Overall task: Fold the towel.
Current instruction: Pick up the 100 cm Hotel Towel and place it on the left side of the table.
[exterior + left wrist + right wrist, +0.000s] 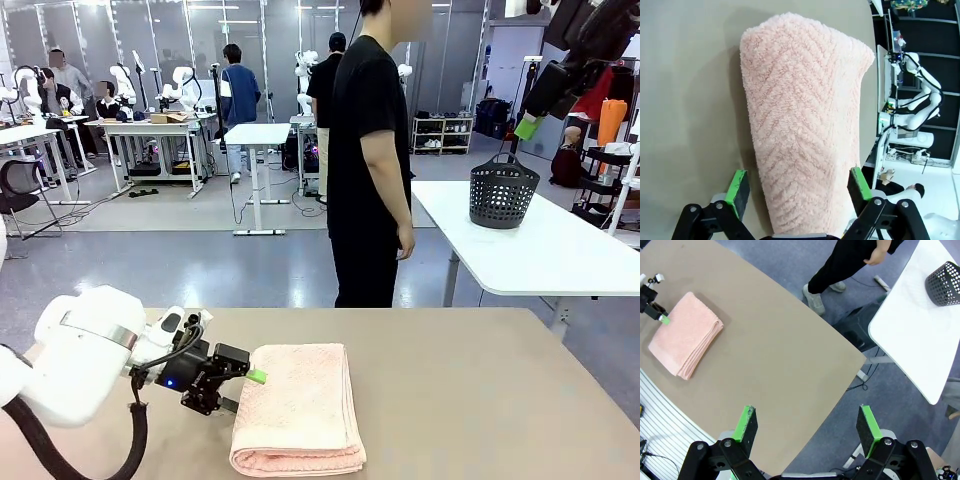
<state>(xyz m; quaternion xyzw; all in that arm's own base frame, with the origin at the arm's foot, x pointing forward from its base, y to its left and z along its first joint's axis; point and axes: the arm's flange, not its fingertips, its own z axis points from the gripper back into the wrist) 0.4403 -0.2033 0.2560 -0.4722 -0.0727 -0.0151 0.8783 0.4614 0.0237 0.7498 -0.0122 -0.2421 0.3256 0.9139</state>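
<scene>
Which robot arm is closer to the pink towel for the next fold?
Probably the left. Its gripper sits right at the folded towel's edge, jaws open around it. The right gripper hangs high above the table, far from the towel.

Towel (805,130) near end cut off by bottom edge, left wrist view.

We've got a dark basket (503,191) on the white side table (560,250), person (368,150) standing beside our tan table (480,400)
</scene>
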